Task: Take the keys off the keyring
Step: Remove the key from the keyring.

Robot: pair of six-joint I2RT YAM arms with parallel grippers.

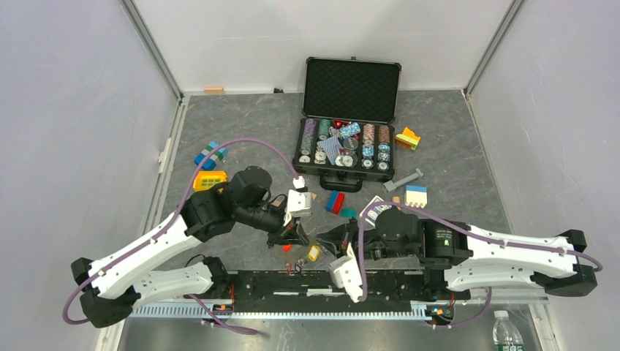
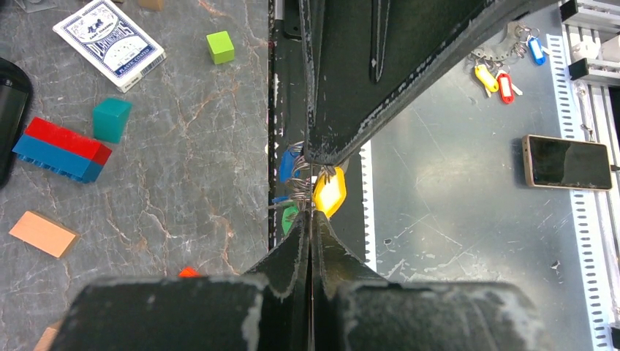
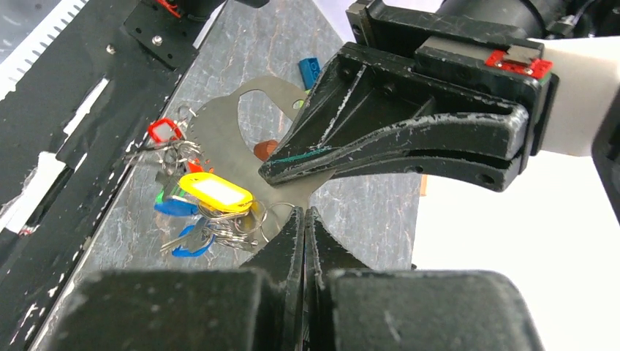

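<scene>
With the keys (image 3: 208,212) bunched on the keyring (image 2: 298,187) between the arms at the black base rail (image 1: 380,281), left gripper (image 2: 311,218) and right gripper (image 3: 304,212), both pressed shut at the wire, should pull apart gently, spreading the coil.

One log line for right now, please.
left hand: shut on keyring | right hand: shut beside keys, grip unclear | keys: bunched on keyring

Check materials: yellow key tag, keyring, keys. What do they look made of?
Yellow tag: glossy plastic by its sheen, with a white insert, maybe paper. Keyring: bare silver-grey metal wire; thin coils glint. Keys: dull silver metal blades; blue and green heads look plastic.
</scene>
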